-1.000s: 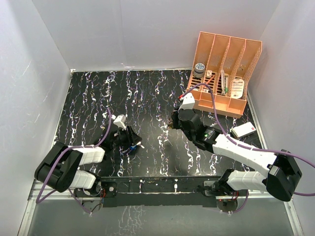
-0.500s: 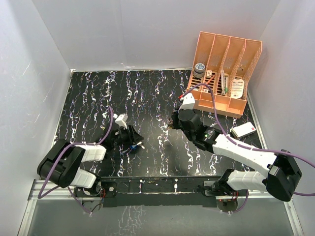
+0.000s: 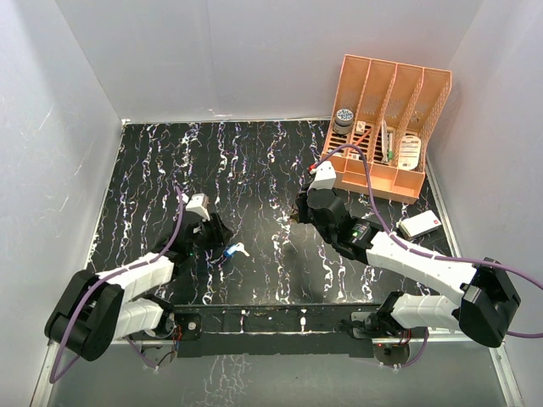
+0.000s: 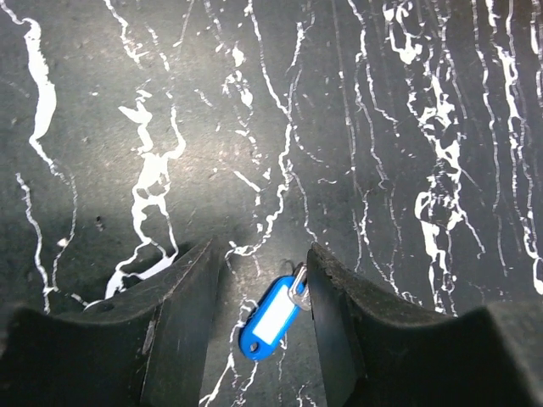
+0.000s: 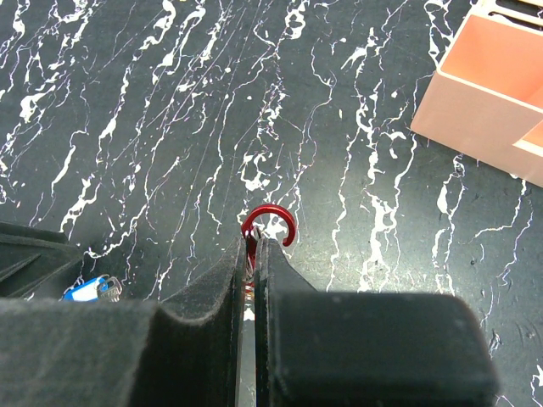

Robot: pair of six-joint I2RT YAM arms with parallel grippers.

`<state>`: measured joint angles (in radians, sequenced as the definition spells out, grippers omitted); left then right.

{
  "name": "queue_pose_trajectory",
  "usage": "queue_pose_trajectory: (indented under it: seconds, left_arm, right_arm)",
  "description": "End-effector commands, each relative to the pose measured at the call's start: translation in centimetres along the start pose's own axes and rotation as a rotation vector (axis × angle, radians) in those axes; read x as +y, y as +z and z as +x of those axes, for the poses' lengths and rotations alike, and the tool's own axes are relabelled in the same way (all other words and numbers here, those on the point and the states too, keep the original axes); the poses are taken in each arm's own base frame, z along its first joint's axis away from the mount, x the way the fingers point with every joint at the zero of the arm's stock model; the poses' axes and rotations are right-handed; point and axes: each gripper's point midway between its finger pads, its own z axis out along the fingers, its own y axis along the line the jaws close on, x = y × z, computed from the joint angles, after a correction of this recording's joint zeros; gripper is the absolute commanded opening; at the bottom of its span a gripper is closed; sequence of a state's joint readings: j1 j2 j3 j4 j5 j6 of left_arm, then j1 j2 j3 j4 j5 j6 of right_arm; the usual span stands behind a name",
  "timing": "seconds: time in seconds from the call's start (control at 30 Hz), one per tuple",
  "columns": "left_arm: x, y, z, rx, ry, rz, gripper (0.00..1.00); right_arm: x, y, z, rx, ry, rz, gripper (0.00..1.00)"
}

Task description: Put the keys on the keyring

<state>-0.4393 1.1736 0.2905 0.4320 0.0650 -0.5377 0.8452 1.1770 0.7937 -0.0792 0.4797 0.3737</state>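
Observation:
A key with a blue plastic head (image 4: 273, 320) lies flat on the black marbled table between the fingers of my left gripper (image 4: 261, 250). That gripper is open, and the key's silver part is partly hidden behind its right finger (image 4: 339, 288) in the left wrist view. The top view shows the same key (image 3: 231, 251) just right of the left gripper (image 3: 215, 232). My right gripper (image 5: 254, 246) is shut on the keyring (image 5: 276, 216), a red wire loop whose open hook sticks out past the fingertips, held above the table. The top view places the right gripper (image 3: 299, 212) mid-table, to the right of the key.
An orange file organiser (image 3: 386, 127) holding small items stands at the back right; its corner (image 5: 501, 93) shows in the right wrist view. A white flat device (image 3: 420, 225) lies near the right wall. White walls close in the table on three sides.
My left arm has drawn back and leftward, and the blue-headed key now lies uncovered on the table beside its fingers. The right arm has not moved.

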Motion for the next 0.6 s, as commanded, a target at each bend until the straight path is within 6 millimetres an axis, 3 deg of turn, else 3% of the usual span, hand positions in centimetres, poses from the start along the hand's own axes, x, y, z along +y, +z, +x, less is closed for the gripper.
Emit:
queue_pose_trajectory:
  seconds: [0.0, 0.33, 0.57]
  left_arm:
    - [1.0, -0.7, -0.7, -0.01, 0.035, -0.063, 0.44]
    - [0.8, -1.7, -1.0, -0.028, 0.069, -0.083, 0.43]
    - [0.0, -1.3, -0.3, -0.011, 0.182, -0.159, 0.43]
  right_arm:
    - [0.4, -0.2, -2.1, -0.067, 0.033, -0.008, 0.0]
    - [0.7, 0.1, -2.0, -0.061, 0.031, -0.013, 0.0]
    - [0.8, 0.3, -1.7, -0.054, 0.028, -0.019, 0.0]
